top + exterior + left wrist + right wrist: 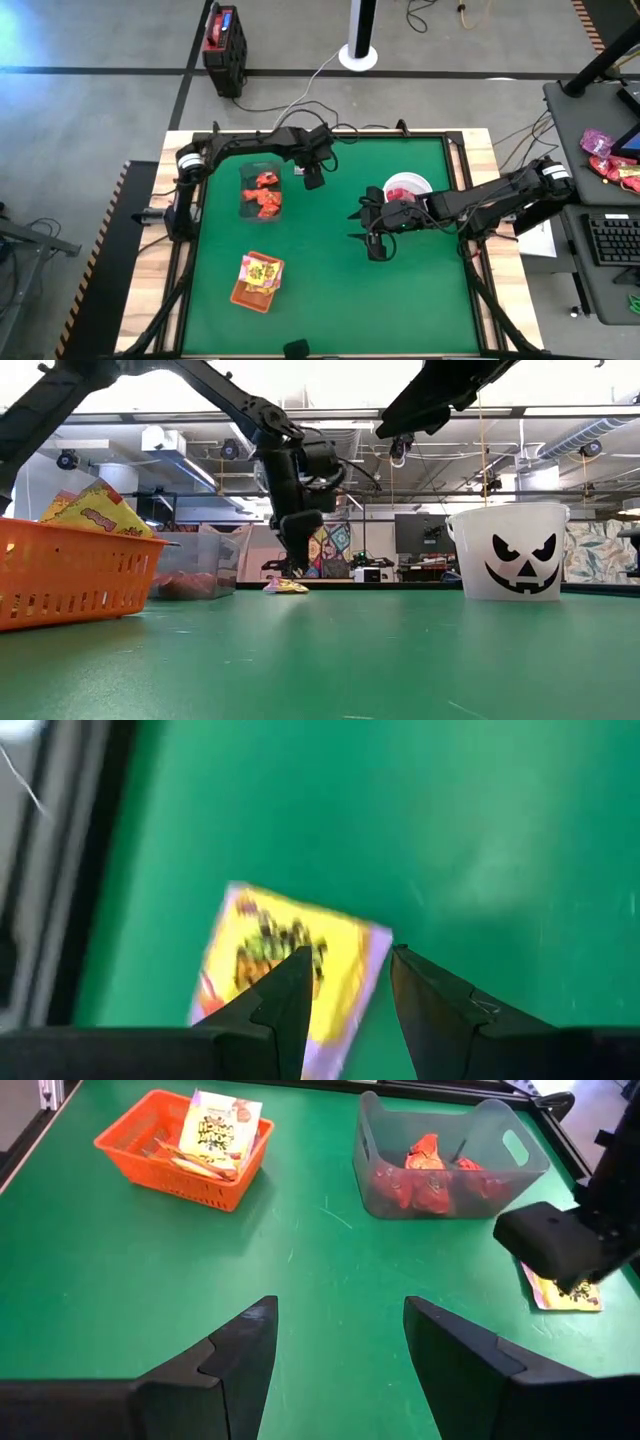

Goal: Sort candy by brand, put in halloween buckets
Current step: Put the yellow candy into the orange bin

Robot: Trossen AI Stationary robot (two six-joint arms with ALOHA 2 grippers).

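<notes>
Currently
Left gripper (345,985): half-open, poised over flat yellow candy packet (290,970) on table beside translucent tub (262,190).
Right gripper (340,1340): wide, empty, mid-table.
Advice: straddle packet edge, then close.

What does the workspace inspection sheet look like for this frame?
Surface: green mat on the wood-edged table, bare in the middle.
Job's things: shallow orange plastic tray holding yellow packets; translucent grey tub holding red-orange wrapped candy; white round pumpkin-face bucket; one yellow candy packet lying flat on the mat.
Clutter: nothing seen on the mat.
Grippers: left gripper low over the loose packet beside the tub, fingers apart, nothing held; right gripper open and empty, by the bucket.
Cables: white lead on the floor behind the table.
Surroundings: red-and-black box on the floor; desk with keyboard.
</notes>
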